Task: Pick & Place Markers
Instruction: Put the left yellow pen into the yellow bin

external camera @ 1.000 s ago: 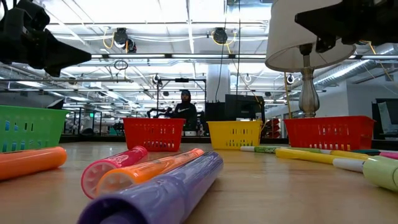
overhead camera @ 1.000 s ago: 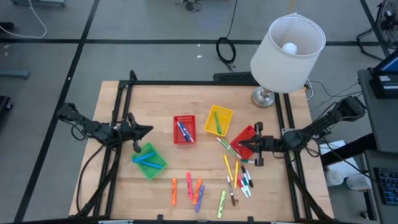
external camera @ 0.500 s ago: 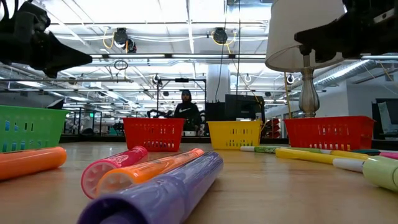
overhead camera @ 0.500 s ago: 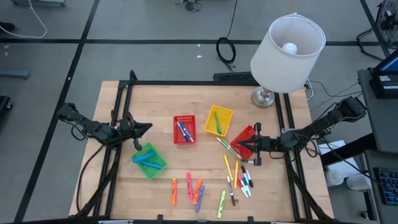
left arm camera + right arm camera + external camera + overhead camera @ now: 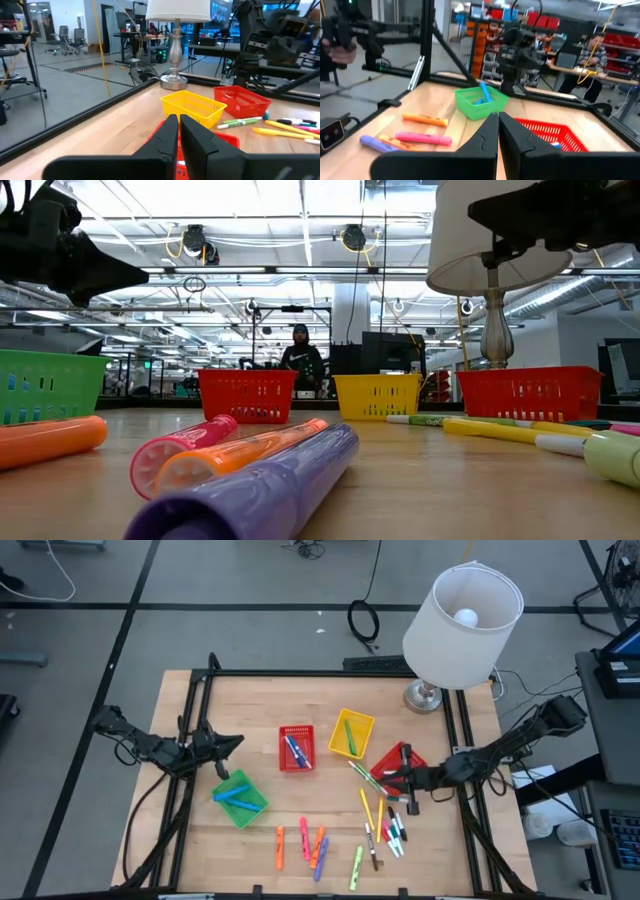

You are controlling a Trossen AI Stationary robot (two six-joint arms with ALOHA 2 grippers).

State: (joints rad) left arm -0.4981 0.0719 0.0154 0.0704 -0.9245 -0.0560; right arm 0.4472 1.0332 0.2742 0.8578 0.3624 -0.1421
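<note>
High view: the right gripper (image 5: 406,779) now sits over the table's 3 o'clock side, at the edge of the tilted red basket (image 5: 390,764); compared with a second ago its wrist has rolled and the gripper has edged slightly toward the table centre, so the fingers now lie across the basket's near rim. Its jaws are together, nothing between them, as the right wrist view confirms (image 5: 497,131). The left gripper (image 5: 222,745) hangs at the table's 9 o'clock side, above the green basket (image 5: 240,798); it has drifted a little toward 12 o'clock since the earlier frame and the fingers have swung more level. Its jaws are nearly closed with only a thin slit showing in the left wrist view (image 5: 178,131), holding nothing. Markers: positions unchanged. Two blue ones lie in the green basket, a few in the upright red basket (image 5: 296,748) at centre, a green one in the yellow basket (image 5: 351,734). Loose markers (image 5: 383,822) lie scattered at 5 o'clock from centre, below the right gripper, and a second loose group (image 5: 310,846) of orange, pink and purple sits at 6 o'clock near the front edge. A lamp (image 5: 462,612) stands at the 1 o'clock corner. Low view: a person (image 5: 300,358) stands far behind the table.
</note>
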